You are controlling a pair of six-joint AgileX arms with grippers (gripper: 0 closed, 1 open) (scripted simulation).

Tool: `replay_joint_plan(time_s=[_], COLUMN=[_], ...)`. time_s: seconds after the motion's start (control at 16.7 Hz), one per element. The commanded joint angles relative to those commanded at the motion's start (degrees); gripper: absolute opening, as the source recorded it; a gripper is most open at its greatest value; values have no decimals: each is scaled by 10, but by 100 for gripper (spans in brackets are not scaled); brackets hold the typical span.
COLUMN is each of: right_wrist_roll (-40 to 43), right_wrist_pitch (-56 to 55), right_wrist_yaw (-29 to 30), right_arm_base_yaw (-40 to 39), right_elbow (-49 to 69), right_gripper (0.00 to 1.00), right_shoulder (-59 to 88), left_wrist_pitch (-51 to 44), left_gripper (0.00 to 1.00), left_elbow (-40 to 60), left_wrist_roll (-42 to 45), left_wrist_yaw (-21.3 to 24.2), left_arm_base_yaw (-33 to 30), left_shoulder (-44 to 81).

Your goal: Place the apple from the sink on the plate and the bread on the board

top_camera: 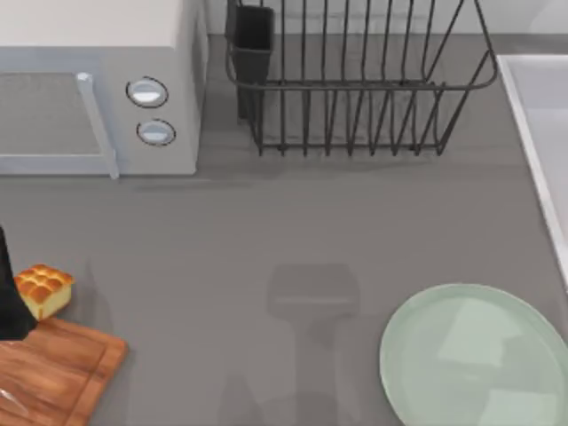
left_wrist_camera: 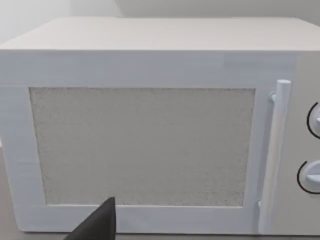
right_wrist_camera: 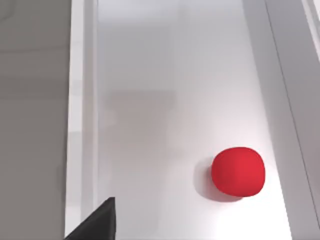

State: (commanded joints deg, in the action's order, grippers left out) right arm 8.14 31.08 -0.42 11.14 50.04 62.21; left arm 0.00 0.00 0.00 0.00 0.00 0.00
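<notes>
A: Which step is this? The apple [right_wrist_camera: 238, 171] sits loose in the sink [right_wrist_camera: 150, 75], so I'd guess the right arm is lining up over it.

B: Yeah, next it needs to drop and grab. The bread [top_camera: 43, 289] sits just off the board [top_camera: 62, 368], near the left arm; the plate [top_camera: 475, 355] is bare. Either end effector's state? Can't tell, they're cut off.

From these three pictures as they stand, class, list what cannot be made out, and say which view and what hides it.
- Board, top view: cut off by the picture's left and bottom edges; its full shape is unknown.
- Bread, top view: whether it rests on the board or beside it is unclear.
- Plate, top view: its lower right runs off the frame.
- Sink, top view: just a rim strip at the right edge; the apple lies in the basin in the right wrist view.
</notes>
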Motion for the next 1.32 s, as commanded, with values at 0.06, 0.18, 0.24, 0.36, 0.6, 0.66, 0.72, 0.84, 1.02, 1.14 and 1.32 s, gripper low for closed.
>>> replay_joint_plan(time_s=[0.06, 0.18, 0.24, 0.36, 0.6, 0.66, 0.72, 0.84, 1.02, 1.14, 1.32], right_wrist_roll=[9, 28, 37, 55, 86, 93, 99, 107, 112, 112, 111], right_wrist_pitch=[30, 88, 116, 169, 259, 276, 291, 314, 324, 324, 322], right_wrist_yaw=[0, 0, 0, 1, 3, 4, 5, 5, 6, 6, 6], right_arm_base_yaw=[10, 28, 37, 52, 77, 81, 85, 90, 93, 93, 89], right_elbow=[44, 131, 173, 254, 392, 420, 443, 478, 494, 494, 492], right_gripper=[100, 100, 100, 100, 100, 100, 100, 100, 100, 100, 100], right_shoulder=[58, 172, 227, 334, 512, 546, 576, 618, 637, 637, 637], left_wrist_pitch=[0, 0, 0, 0, 0, 0, 0, 0, 0, 0, 0], left_gripper=[100, 100, 100, 100, 100, 100, 100, 100, 100, 100, 100], left_elbow=[0, 0, 0, 0, 0, 0, 0, 0, 0, 0, 0], left_wrist_roll=[0, 0, 0, 0, 0, 0, 0, 0, 0, 0, 0], left_wrist_yaw=[0, 0, 0, 0, 0, 0, 0, 0, 0, 0, 0], left_arm_base_yaw=[0, 0, 0, 0, 0, 0, 0, 0, 0, 0, 0], left_shoulder=[0, 0, 0, 0, 0, 0, 0, 0, 0, 0, 0])
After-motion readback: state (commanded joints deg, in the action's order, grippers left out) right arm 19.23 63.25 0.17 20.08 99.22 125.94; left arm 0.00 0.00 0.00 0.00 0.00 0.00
